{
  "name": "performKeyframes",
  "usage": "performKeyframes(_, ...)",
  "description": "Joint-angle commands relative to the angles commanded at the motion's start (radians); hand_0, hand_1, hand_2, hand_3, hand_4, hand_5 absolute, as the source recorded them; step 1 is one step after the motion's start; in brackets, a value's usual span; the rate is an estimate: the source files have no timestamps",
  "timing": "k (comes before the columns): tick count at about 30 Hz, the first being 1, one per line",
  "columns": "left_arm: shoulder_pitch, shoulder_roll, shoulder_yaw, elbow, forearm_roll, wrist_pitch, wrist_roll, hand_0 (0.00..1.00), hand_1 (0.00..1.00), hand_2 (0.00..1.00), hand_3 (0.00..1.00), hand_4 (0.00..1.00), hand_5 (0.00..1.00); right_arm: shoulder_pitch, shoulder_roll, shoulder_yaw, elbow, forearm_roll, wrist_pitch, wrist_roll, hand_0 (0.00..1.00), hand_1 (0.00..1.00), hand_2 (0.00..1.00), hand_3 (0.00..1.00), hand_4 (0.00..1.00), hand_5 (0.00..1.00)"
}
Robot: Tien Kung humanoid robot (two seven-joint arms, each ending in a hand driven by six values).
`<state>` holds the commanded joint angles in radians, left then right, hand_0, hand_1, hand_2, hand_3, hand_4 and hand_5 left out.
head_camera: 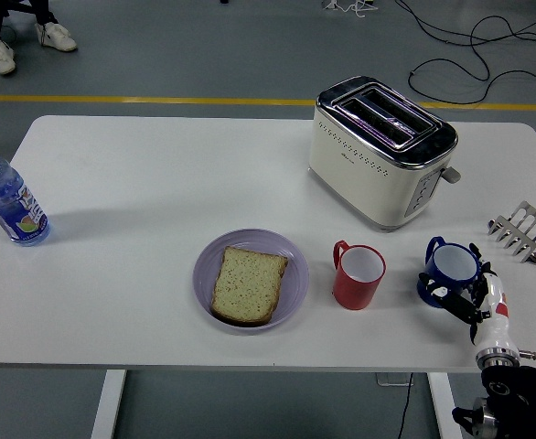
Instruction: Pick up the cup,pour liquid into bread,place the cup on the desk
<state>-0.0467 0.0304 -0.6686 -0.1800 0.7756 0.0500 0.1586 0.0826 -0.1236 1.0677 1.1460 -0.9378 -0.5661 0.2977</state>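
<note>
On the white table (158, 183) stand one toaster (382, 151), one purple plate (291, 297) bearing one bread slice (248, 283), one bottle (7, 201), and two upright cups: red cup (358, 276) and blue cup (449, 272), handle pointing far-left. The right hand (471, 294) wraps the blue cup at the table's near right.

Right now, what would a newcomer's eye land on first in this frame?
Probably the cream two-slot toaster with a chrome top at the table's far right, then the slice of bread on the round lilac plate near the front edge. To their right, the right robot hand wraps its fingers around the blue mug, beside a red mug.
</note>
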Motion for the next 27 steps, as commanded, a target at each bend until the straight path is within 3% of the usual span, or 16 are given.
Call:
performKeyframes(13,-0.003,-0.003,0.0,0.0,-0.001,0.001,0.0,0.661,0.704,0.726,0.627,0.381,0.924,0.048,0.011,-0.037,-0.057,0.048,-0.021,0.031,0.883,0.797,0.897,0.922,0.965,0.109)
performKeyframes(14,-0.003,-0.004,0.0,0.0,-0.001,0.001,0.0,0.661,0.704,0.725,0.627,0.381,0.924,0.051,0.011,-0.038,-0.06,0.057,-0.023,0.036,0.829,0.749,0.856,0.878,0.942,0.121)
performKeyframes(27,-0.005,-0.006,-0.001,0.0,-0.001,0.002,0.001,0.662,0.705,0.726,0.627,0.381,0.923,0.063,0.014,-0.052,-0.085,0.113,-0.056,0.073,0.774,0.699,0.813,0.827,0.912,0.102)
